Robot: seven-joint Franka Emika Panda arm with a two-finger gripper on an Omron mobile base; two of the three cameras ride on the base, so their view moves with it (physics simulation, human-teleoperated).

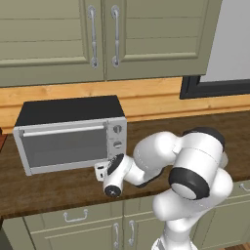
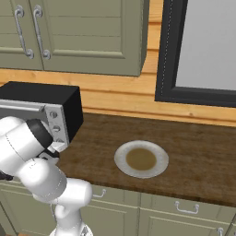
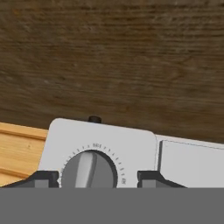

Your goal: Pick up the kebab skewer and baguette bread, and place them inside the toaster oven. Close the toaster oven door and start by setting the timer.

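Dark wood tabletop (image 1: 58, 188) carries the toaster oven (image 1: 68, 134), door (image 1: 63, 146) shut. Nearest, my gripper (image 3: 97, 176) straddles the timer knob (image 3: 89, 171) at the oven's lower right, fingers apart on either side, not yet clamped. Judged best: centre, close squarely, then twist steadily. Beyond the knob: dial ticks, illegible; no brand readable.

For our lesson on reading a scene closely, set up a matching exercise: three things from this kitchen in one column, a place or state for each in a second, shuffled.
Things:
1. silver-framed grey glass toaster oven door
2. round pale plate with brown centre
3. grey round bottom knob

States:
A. between the pincer's fingertips
B. closed
C. on the dark wooden counter, right of the oven

Pairs: 1-B, 2-C, 3-A
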